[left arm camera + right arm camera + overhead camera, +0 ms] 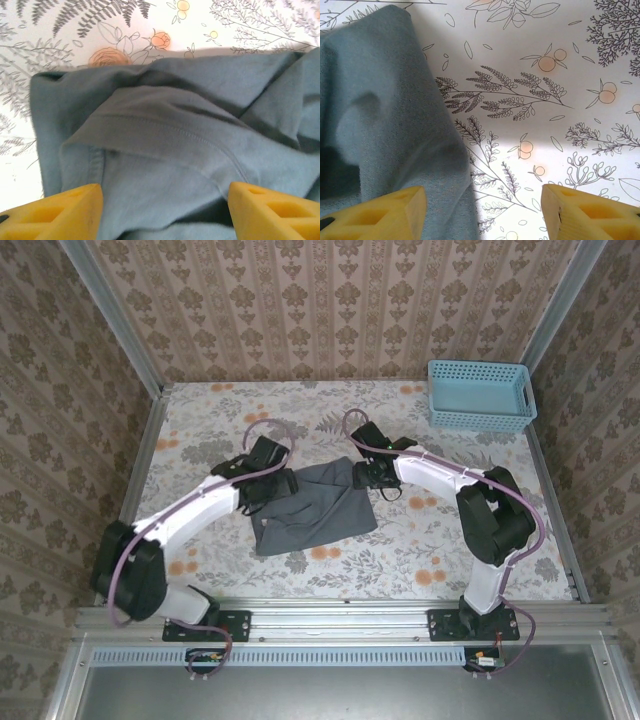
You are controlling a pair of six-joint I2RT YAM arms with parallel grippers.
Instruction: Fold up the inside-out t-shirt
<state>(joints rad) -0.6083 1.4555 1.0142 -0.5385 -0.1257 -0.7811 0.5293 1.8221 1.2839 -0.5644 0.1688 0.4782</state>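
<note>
Both grippers stand spread and empty: the left gripper (165, 202) sits over a fold of the inside-out t-shirt (190, 165), the right gripper (482, 207) straddles its edge.

I'm scanning all three views — I'm finding no text, label, brand, number or sign to read.

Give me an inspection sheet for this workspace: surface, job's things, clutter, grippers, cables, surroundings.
Surface: table with a floral-print cover.
Job's things: t-shirt, dark grey, rumpled at centre, stitched seam showing.
Clutter: light blue basket in the far right corner, apart from the t-shirt.
Grippers: left gripper open over the t-shirt; right gripper open, straddling the t-shirt's edge.
Cables: purple cables in loose loops on both sides.
Surroundings: wallpapered walls; metal rail at the near edge.
</note>
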